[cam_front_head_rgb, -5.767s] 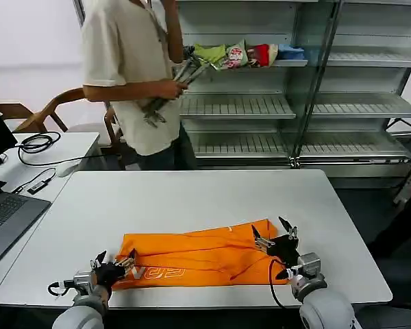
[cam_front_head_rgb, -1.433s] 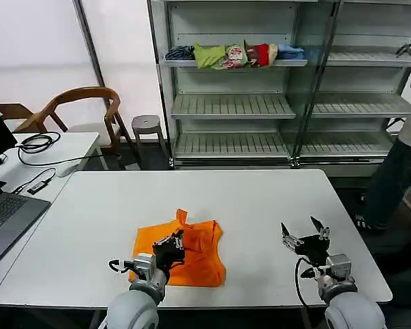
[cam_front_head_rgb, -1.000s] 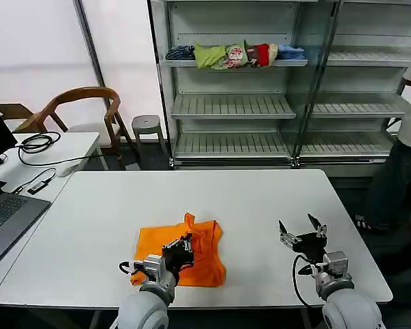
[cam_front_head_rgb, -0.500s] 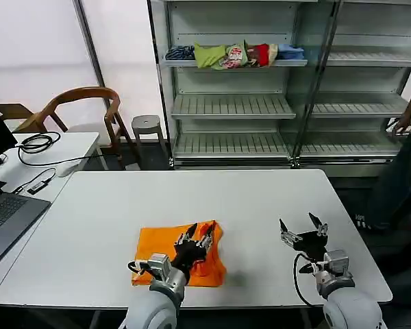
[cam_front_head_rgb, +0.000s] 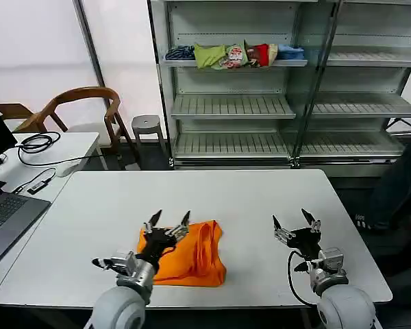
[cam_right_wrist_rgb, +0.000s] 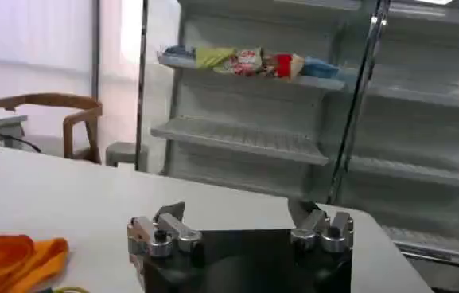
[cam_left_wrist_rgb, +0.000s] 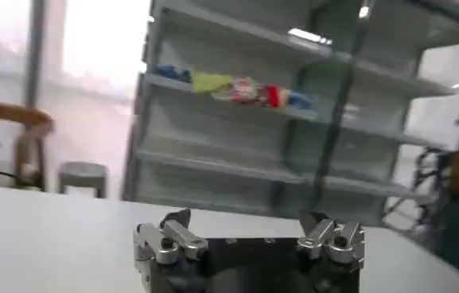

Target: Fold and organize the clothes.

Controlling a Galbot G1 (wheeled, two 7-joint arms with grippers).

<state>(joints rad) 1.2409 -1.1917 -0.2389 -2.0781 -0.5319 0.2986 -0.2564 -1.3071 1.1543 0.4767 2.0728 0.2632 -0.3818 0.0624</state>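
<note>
The orange T-shirt point(cam_front_head_rgb: 188, 251) lies folded into a compact bundle on the white table point(cam_front_head_rgb: 212, 199), toward the near edge and a little left of the middle. The left gripper point(cam_front_head_rgb: 168, 224) hovers over the bundle's far left corner, its fingers spread wide and holding nothing. The right gripper point(cam_front_head_rgb: 296, 224) waits well off to the right above bare tabletop, fingers likewise splayed apart and unladen. From the right wrist camera, a corner of the orange fabric point(cam_right_wrist_rgb: 14, 259) shows on the table. Behind the table stands a metal shelving unit point(cam_front_head_rgb: 274, 103), with a multicoloured row of garments point(cam_front_head_rgb: 236, 55) on one of its upper shelves.
</note>
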